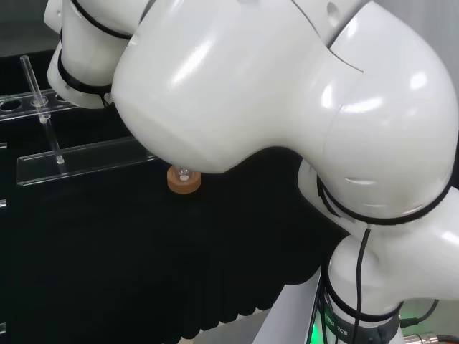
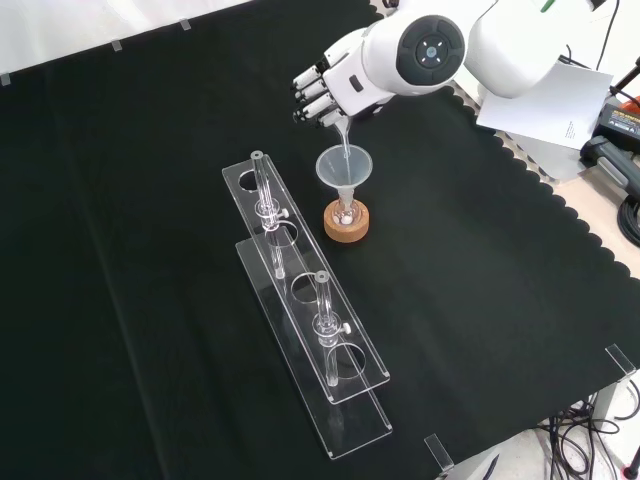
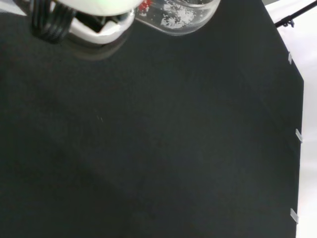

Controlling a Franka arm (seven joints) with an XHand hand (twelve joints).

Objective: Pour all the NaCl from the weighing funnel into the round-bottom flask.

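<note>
Though half behind the arm point(image 1: 287, 93), cork stand point(image 1: 183, 180); flask unclear.

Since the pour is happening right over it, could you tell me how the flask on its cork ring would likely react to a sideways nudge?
Probably tippy: the funnel in its neck makes the flask top-heavy. The cork ring looks light and might slide on the cloth. It looks like clear glass, so likely fragile.

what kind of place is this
Most likely a chemistry lab bench set up for robot trials: a clear funnel over a flask on a cork ring, clear racks holding glass tubes, and a robot hand pouring from a weighing funnel.
</note>
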